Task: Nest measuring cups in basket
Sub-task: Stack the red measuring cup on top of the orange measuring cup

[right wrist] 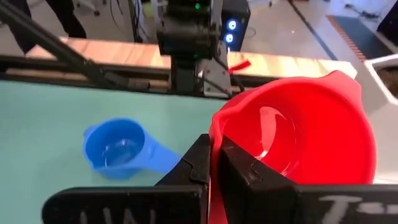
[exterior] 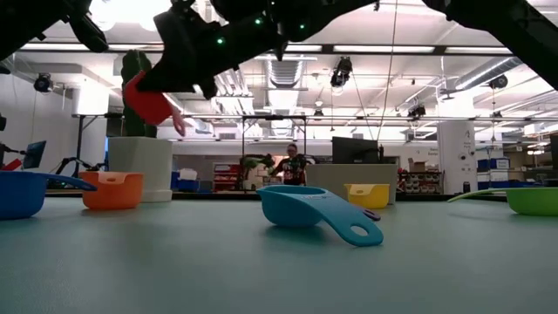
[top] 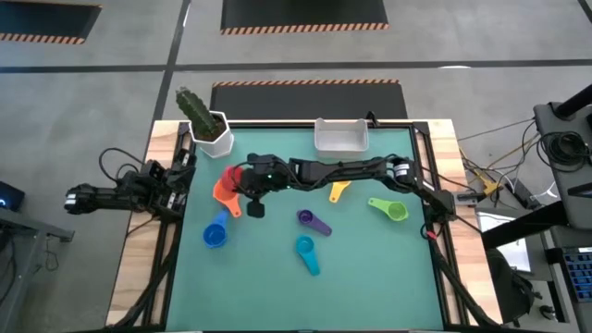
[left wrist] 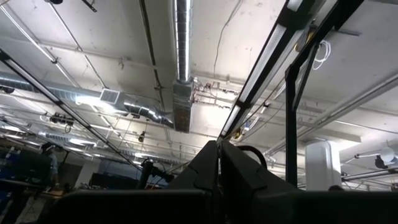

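Red cup (right wrist: 298,134) hangs clear of the green table (top: 361,268), pinched by its rim between the closed fingers of the right gripper (right wrist: 214,165), its bowl out to one side of the fingertips. From above, that gripper (top: 248,190) sits over the left part of the mat, right above the orange cup (top: 223,192), with the blue cup (top: 215,235) just nearer the front edge. In the level view the red cup (exterior: 148,100) is held high above the orange cup (exterior: 112,189) and in front of the cactus pot (exterior: 139,166).

Purple cup (top: 311,220), teal cup (top: 306,252), yellow cup (top: 339,191) and green cup (top: 392,209) lie spread on the mat, apart from one another. The white basket (top: 340,137) stands at the far edge, well apart from the held cup.

The left gripper (left wrist: 217,171) is closed on nothing, parked off the table's left side and pointing at the ceiling.
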